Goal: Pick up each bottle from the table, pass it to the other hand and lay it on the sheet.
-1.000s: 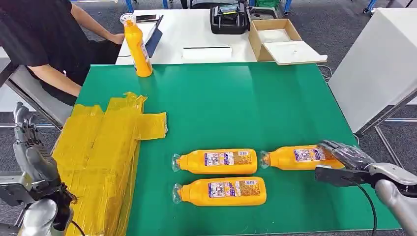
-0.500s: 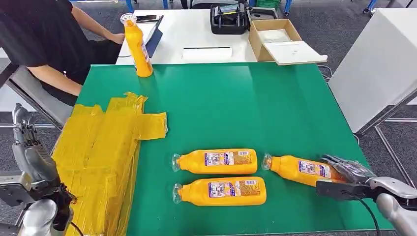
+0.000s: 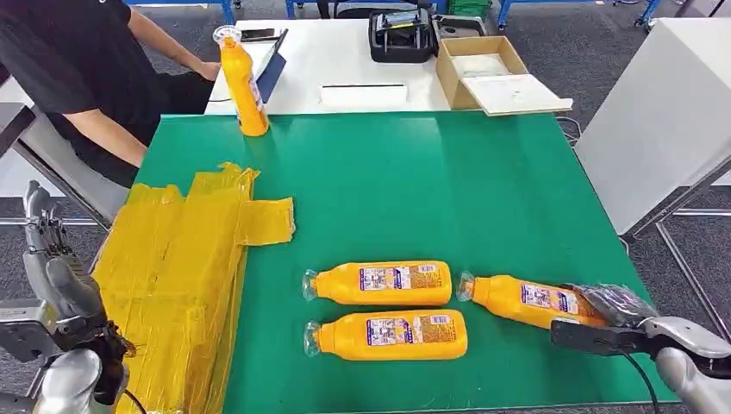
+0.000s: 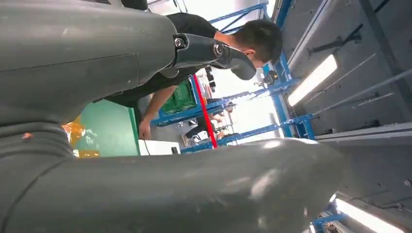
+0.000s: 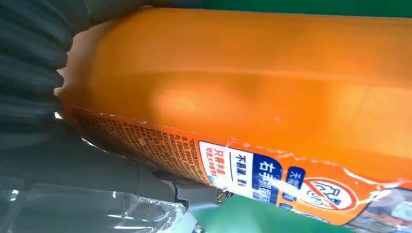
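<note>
Three orange bottles lie on the green table (image 3: pixel 414 190). Two are side by side near the front, one (image 3: pixel 379 284) just behind the other (image 3: pixel 388 335). The third bottle (image 3: pixel 526 299) lies to their right, slanted, with its cap pointing left. My right hand (image 3: pixel 608 315) grips its base end, dark fingers over the top and thumb beneath; in the right wrist view the bottle's orange body and label (image 5: pixel 252 111) sit against my palm. A fourth bottle (image 3: pixel 241 82) stands upright at the far left corner. The yellow sheet (image 3: pixel 172 276) covers the table's left side. My left hand (image 3: pixel 60 289) hangs beside it, holding nothing.
A person in black (image 3: pixel 78 69) sits at the far left, one hand near the upright bottle. Behind the green table a white table (image 3: pixel 345 60) carries a cardboard box (image 3: pixel 483 65) and a black case (image 3: pixel 401 34). Another white table (image 3: pixel 655 112) stands to the right.
The right-hand bottle has turned from level to slanted, its base end swinging toward the table's near edge together with my right hand. My left hand has stayed put.
</note>
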Robot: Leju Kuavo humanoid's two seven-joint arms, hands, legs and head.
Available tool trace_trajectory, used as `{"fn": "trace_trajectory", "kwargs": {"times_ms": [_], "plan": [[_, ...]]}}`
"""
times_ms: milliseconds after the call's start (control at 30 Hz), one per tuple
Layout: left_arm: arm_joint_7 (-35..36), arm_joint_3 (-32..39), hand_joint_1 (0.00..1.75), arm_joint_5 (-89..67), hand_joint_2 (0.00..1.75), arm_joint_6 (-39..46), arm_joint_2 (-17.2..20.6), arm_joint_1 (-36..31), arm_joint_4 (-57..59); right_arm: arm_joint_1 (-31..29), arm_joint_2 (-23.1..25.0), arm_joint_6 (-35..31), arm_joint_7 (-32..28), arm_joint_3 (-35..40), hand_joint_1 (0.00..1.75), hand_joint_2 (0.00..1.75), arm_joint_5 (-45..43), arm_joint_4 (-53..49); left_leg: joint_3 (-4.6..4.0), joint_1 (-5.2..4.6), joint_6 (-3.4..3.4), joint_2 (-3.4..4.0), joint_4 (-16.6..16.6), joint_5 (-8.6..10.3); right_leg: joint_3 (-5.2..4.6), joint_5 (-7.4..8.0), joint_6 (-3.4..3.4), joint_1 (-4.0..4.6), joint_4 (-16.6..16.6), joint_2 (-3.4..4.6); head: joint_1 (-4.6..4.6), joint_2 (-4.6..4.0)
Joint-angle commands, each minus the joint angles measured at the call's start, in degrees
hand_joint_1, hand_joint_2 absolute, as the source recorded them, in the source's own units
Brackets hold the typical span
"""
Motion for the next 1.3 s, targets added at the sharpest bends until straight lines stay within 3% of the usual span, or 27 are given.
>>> {"fn": "trace_trajectory", "kwargs": {"times_ms": [33, 267, 367, 433, 600, 700, 733, 867, 967, 1133, 1200, 1300], "plan": [[1.14, -1.32, 0.0, 0.04, 0.0, 0.04, -1.18, -1.44, 1.75, 5.48, 3.41, 1.5, -0.11, -2.53, 1.75, 1.75, 1.79, 0.17, 0.16, 0.09, -0.16, -0.11, -0.06, -0.01, 0.22, -0.03, -0.06, 0.09, -0.12, -0.23, 0.0, 0.0], [1.3, -0.4, 0.0, -0.65, 0.0, -1.33, -2.37, -1.07, 1.98, 7.02, 3.54, 0.01, -0.1, -8.26, 1.75, 1.75, -0.24, -6.14, 0.25, 0.07, -0.23, -0.16, -0.09, -0.01, 0.32, -0.06, -0.06, 0.08, -0.15, -0.34, 0.0, 0.0], [2.81, 0.51, 0.0, 0.37, 0.0, -5.76, -2.33, 0.68, 1.6, 9.42, -0.96, 1.09, 0.65, -13.31, 1.75, 1.75, -2.55, -15.24, 0.16, -0.01, -0.16, -0.01, -0.03, -0.04, 0.18, -0.07, -0.03, 0.0, -0.01, -0.14, 0.0, 0.0], [2.54, 2.07, 0.0, 0.7, 0.0, -8.17, -2.87, 1.73, 1.0, 14.11, -4.79, 4.52, 1.37, -19.8, 1.75, 1.75, -5.34, -23.98, 0.03, -0.08, -0.13, 0.0, 0.01, -0.04, 0.04, -0.08, -0.02, -0.07, 0.08, -0.11, 0.02, 0.0], [2.56, 2.68, 0.0, 0.44, 0.0, -8.87, -3.25, 1.66, 0.76, 15.54, -3.91, 6.09, 1.42, -22.03, 1.75, 1.75, -4.67, -25.26, -0.11, -0.1, -0.24, 0.07, 0.1, -0.18, -0.05, -0.17, -0.05, -0.06, 0.13, -0.17, -0.02, 0.0], [3.08, 3.52, 0.0, 2.22, 0.0, -10.06, -2.23, 2.76, -0.38, 20.56, -9.32, 5.92, 1.64, -29.41, 1.75, 1.75, -10.24, -33.33, -0.26, -0.08, -0.12, 0.03, -0.01, -0.06, -0.21, -0.05, -0.04, -0.07, 0.04, -0.11, 0.0, 0.0], [3.32, 4.3, 0.0, 3.48, 1.75, -11.28, -1.99, 3.01, -0.64, 23.74, -11.63, 8.25, 2.97, -35.37, 1.75, 1.75, -12.95, -37.93, -0.29, -0.12, -0.16, 0.02, 0.08, -0.11, -0.26, -0.13, -0.05, -0.11, 0.16, -0.17, 0.0, 0.0], [3.74, 5.6, 0.0, 4.92, 1.75, -15.26, -2.1, 1.95, 0.95, 29.18, -16.25, 15.19, 5.05, -52.75, 1.75, 1.75, -19.02, -44.15, -0.51, -0.24, -0.11, -0.23, 0.12, -0.06, -0.47, -0.17, -0.02, -0.24, 0.28, -0.4, -0.02, 0.0], [3.76, 5.08, 0.0, 5.2, 1.75, -16.49, -2.23, 1.98, 2.09, 29.35, -14.59, 15.68, 4.93, -56.89, 1.75, 1.75, -18.79, -44.47, -0.35, -0.2, -0.15, -0.12, 0.08, -0.11, -0.31, -0.18, -0.03, -0.2, 0.17, -0.36, -0.02, 0.0], [4.06, 3.23, 0.0, 6.63, 1.75, -20.43, -4.13, 2.46, 2.83, 28.32, -7.23, 10.91, 1.87, -57.2, 1.75, 1.75, -13.5, -42.25, -0.21, -0.03, -0.14, -0.13, -0.11, -0.03, -0.16, -0.05, -0.03, -0.01, -0.12, -0.29, 0.0, 0.0], [4.03, 0.93, 0.0, 6.75, 1.75, -23.94, -5.2, 2.65, 3.47, 25.52, -4.92, 7.28, 1.25, -52.26, 1.75, 1.75, -8.02, -38.81, -0.18, 0.02, -0.11, -0.11, -0.17, 0.0, -0.12, 0.01, -0.03, 0.05, -0.24, -0.26, -0.02, 0.0], [3.87, -1.88, 0.0, 8.21, 1.75, -29.15, -6.66, 3.95, 1.77, 18.37, 4.64, 0.66, -0.71, -42.81, 1.75, 1.75, -0.98, -34.28, 0.03, 0.1, -0.15, -0.02, -0.27, -0.02, 0.13, 0.07, -0.04, 0.14, -0.45, -0.21, 0.0, 0.0]]}}
